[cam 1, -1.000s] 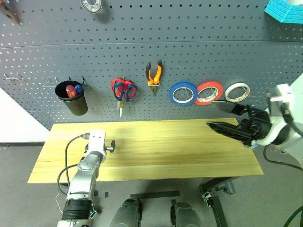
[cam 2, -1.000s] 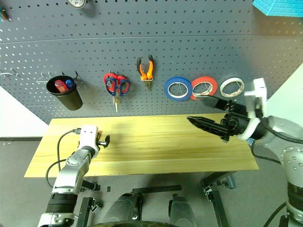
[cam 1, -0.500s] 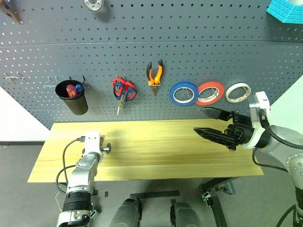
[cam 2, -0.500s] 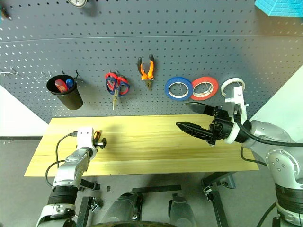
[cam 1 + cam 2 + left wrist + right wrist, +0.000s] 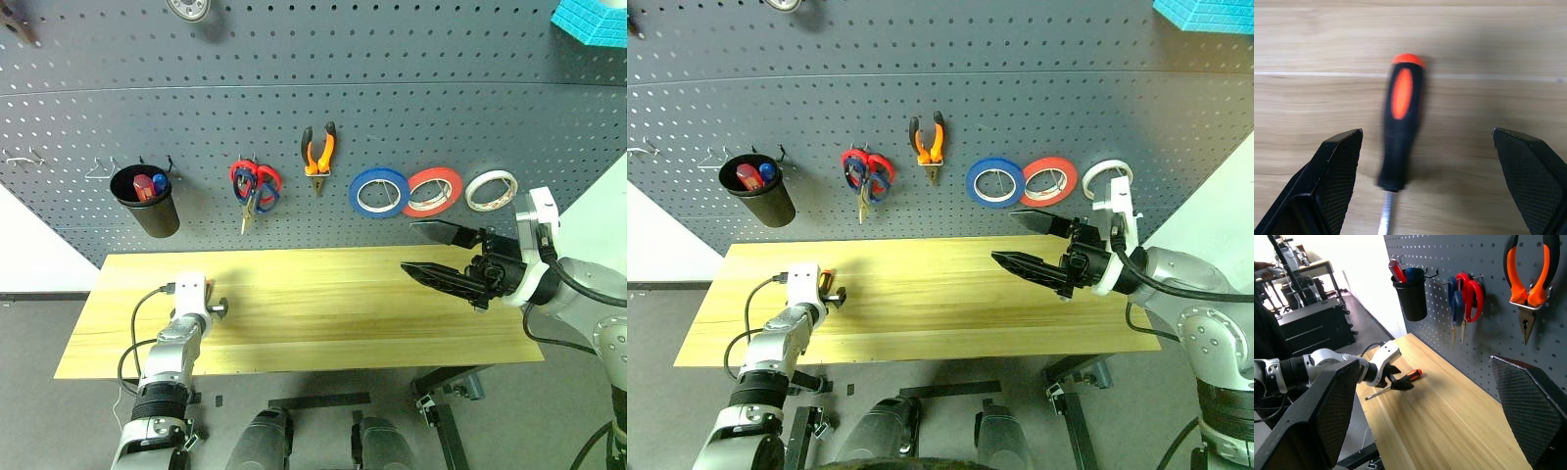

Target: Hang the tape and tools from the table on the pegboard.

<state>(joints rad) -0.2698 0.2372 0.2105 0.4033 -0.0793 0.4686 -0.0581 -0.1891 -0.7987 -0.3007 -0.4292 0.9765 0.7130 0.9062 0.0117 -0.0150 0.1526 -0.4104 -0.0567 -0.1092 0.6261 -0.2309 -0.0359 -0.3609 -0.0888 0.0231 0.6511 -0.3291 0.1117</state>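
Observation:
An orange-and-black screwdriver lies flat on the table near its left end. My left gripper is open just above it, one finger on each side of the handle, not touching. Farther right, my right gripper is open and holds nothing, level above the table below the tapes. The whitish tape, the orange-handled pliers and the dark blue-handled scissors hang on the pegboard.
Red-handled scissors share the hook with the blue pair. A blue roll and a red roll hang beside the whitish tape. A black cup with pens hangs at the left. Bare hooks stick out left of the cup.
My left gripper has sunk lower and a little to the left over the screwdriver. My right gripper drifted left at first, then held still. The hanging scissors have swung slightly.

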